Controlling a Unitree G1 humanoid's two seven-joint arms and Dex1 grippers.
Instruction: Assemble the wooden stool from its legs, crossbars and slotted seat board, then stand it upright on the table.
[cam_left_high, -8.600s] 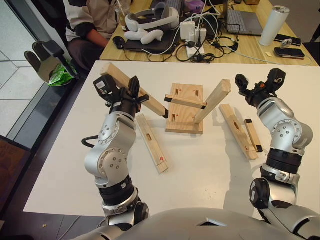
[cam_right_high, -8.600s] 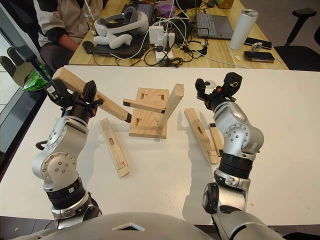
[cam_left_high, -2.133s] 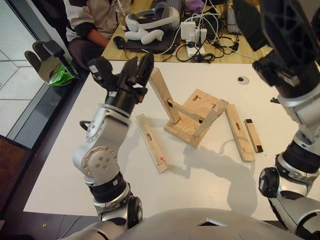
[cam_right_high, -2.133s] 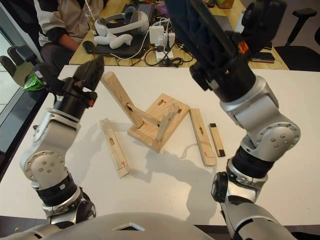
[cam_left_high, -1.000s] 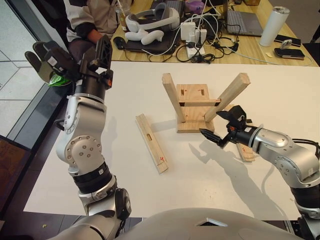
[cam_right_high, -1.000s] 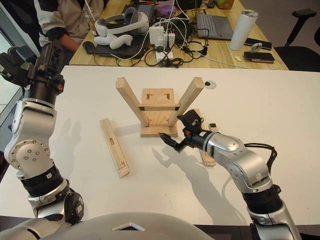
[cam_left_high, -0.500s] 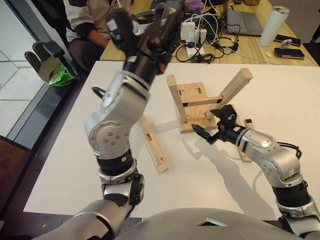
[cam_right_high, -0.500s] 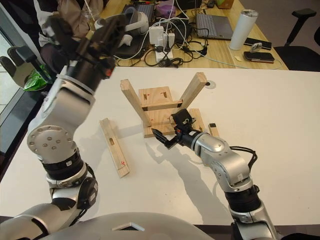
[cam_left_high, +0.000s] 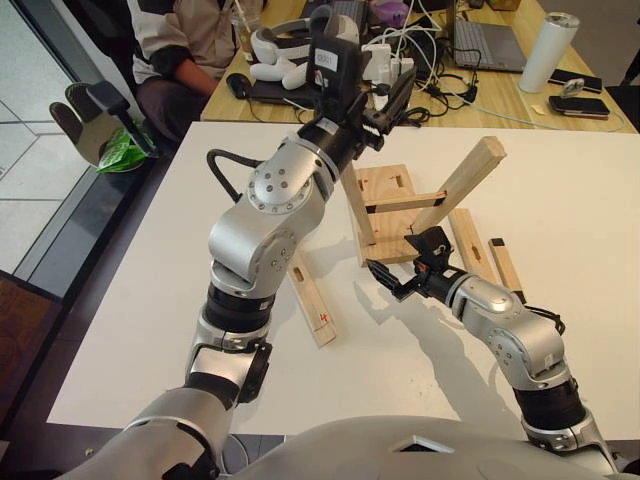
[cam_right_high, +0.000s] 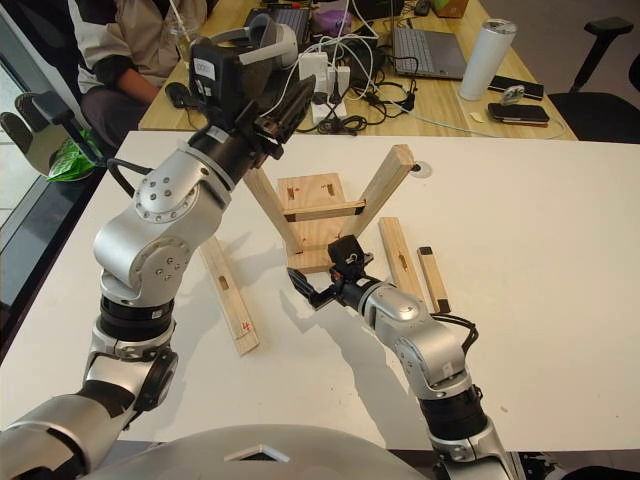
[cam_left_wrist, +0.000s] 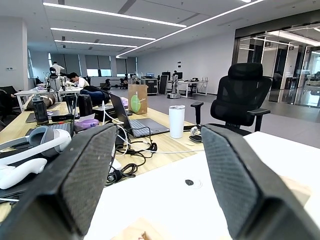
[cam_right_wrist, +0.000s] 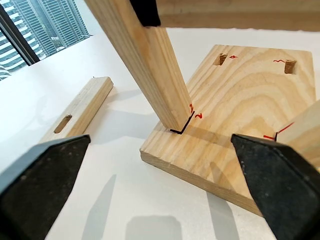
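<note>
On the white table (cam_left_high: 150, 300), seat board (cam_left_high: 392, 184) flat, slots up, two legs (cam_left_high: 462, 178) and a crossbar (cam_left_high: 405, 203) already socketed. Right gripper (cam_left_high: 392, 282) spread wide, low at the near edge, likely to steady it. Left gripper (cam_left_high: 370, 92) spread, empty, raised above one leg. Loose leg (cam_left_high: 305, 285) alongside. Cluttered desk (cam_left_high: 470, 85) behind.

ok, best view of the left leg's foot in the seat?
Right wrist view: the leg meets the seat close up, red marks at its foot. Eye views show it small, by the right gripper. Left wrist view faces the room.
</note>
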